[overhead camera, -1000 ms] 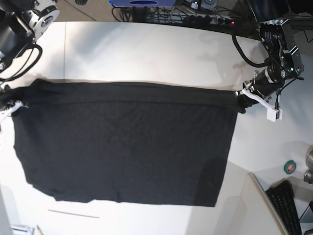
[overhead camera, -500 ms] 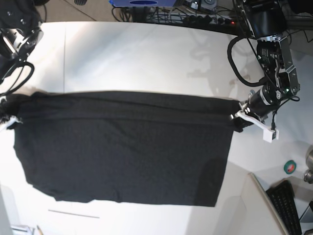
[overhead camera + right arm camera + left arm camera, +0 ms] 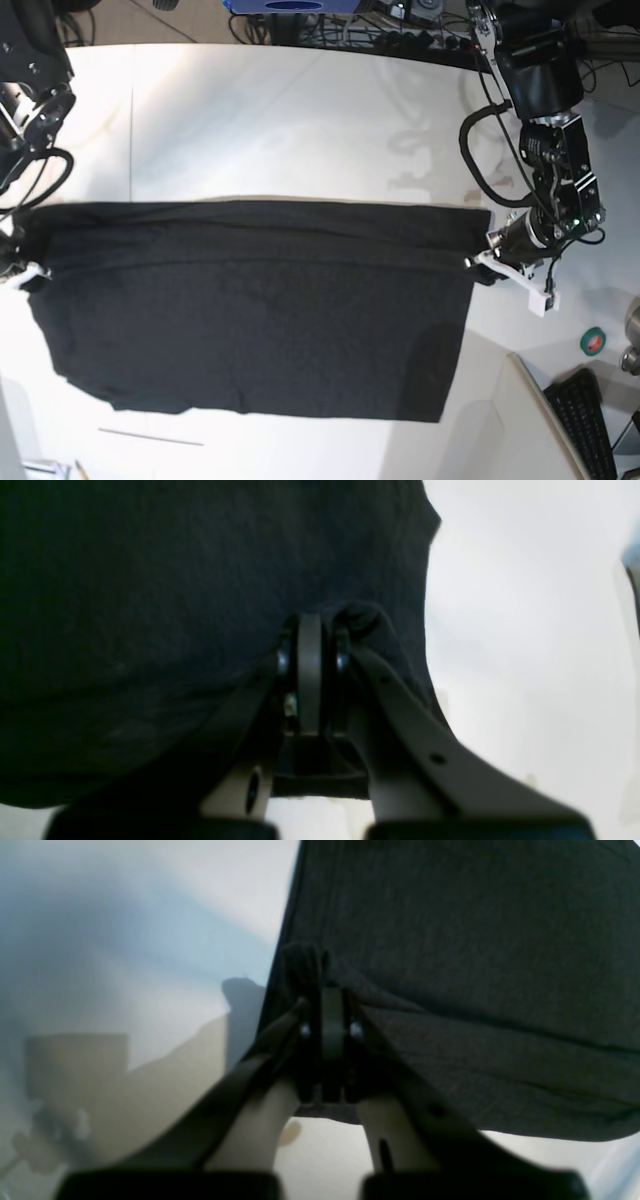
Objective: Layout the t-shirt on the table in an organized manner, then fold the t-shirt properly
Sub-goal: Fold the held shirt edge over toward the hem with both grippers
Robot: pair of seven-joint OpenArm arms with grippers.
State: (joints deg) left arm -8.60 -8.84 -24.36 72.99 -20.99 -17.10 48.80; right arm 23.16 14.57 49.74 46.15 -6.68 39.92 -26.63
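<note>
stretching black t-shirt (image 3: 260, 310) over table (image 3: 300, 120), left pincer (image 3: 482, 258), right pincer (image 3: 20, 268) clamping corners

— Where are the two arms?

— Far apart. The left arm's black-and-white pincer (image 3: 478, 261) is low, with its wrist bent down from a black cabled upper arm.

— And its jaws?

— Pressed together on black cloth. The right arm's pincer (image 3: 18, 272) is clamped likewise, mostly out of frame.
</note>
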